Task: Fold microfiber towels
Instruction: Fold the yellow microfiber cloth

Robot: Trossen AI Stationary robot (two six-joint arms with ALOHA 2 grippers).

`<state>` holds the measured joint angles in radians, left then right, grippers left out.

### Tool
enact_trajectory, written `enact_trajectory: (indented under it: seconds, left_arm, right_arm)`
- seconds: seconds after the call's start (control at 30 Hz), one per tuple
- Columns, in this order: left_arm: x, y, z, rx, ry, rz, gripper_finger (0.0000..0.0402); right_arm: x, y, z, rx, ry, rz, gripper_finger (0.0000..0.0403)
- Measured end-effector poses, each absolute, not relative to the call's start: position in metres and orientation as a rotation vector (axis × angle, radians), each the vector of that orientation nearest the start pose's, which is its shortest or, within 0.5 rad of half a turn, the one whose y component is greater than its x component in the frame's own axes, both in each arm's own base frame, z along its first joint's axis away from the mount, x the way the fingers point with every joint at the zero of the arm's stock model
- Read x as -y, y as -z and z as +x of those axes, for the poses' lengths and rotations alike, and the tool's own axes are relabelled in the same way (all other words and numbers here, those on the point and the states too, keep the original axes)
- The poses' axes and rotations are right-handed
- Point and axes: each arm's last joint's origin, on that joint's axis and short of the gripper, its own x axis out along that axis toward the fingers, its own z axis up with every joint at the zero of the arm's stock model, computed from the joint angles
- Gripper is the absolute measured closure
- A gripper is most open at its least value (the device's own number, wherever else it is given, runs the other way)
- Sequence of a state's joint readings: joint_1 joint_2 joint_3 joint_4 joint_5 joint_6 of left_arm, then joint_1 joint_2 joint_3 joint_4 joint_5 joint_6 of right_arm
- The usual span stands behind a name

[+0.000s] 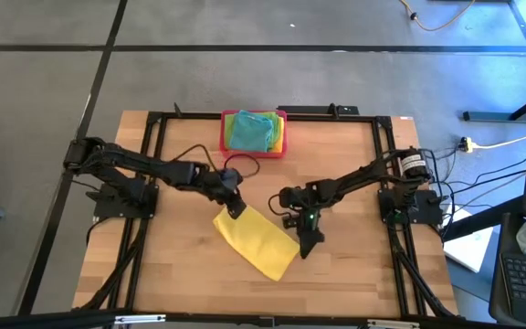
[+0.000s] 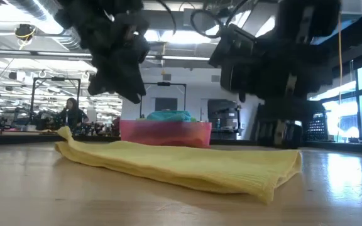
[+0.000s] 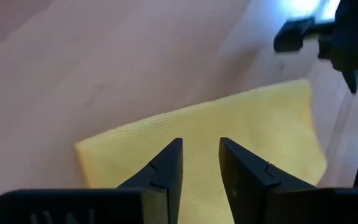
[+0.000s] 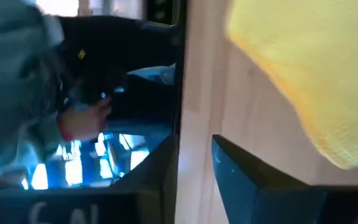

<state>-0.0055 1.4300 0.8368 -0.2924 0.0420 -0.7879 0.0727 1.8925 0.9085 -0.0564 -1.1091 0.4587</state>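
1. High view: folded yellow towel (image 1: 256, 241) lies mid-table.
2. Left gripper (image 1: 236, 208) above its far corner, fingers (image 3: 166, 169) slightly apart, empty.
3. Right gripper (image 1: 308, 245) beside towel, fingers parted, empty.
4. Tray (image 1: 281, 146) holds remaining towels (image 1: 249, 131).

towel (image 1: 256, 240) mid-table, tray (image 1: 254, 148) behind it holding towels (image 1: 248, 131)

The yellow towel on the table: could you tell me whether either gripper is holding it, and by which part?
Neither holds the yellow towel. The left gripper hovers open over its corner; the right gripper sits beside its other edge.
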Motion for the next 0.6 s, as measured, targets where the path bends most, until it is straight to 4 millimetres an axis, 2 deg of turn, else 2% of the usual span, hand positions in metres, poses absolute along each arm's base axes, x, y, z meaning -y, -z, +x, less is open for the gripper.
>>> enact_trajectory:
  seconds: [0.17,0.3,0.37,0.47,0.6]
  left_arm:
    - [0.040,-0.208,0.283,-0.716,-0.408,-0.820,0.0305]
    - [0.074,-0.214,0.281,-0.552,-0.469,-0.902,0.0305]
    - [0.090,-0.217,0.278,-0.473,-0.485,-0.937,0.0305]
    - [0.110,-0.218,0.276,-0.408,-0.504,-0.970,0.0305]
    - [0.129,-0.224,0.283,-0.360,-0.510,-0.962,0.0305]
  right_arm:
    - [-0.047,-0.125,0.322,-1.077,-0.986,0.724,0.0316]
    - [-0.040,-0.141,0.314,-0.930,-1.082,0.501,0.0310]
    - [-0.038,-0.149,0.310,-0.900,-1.065,0.344,0.0300]
    - [-0.036,-0.159,0.310,-0.892,-0.947,0.055,0.0282]
    - [-0.044,-0.165,0.315,-0.842,-0.856,-0.287,0.0265]
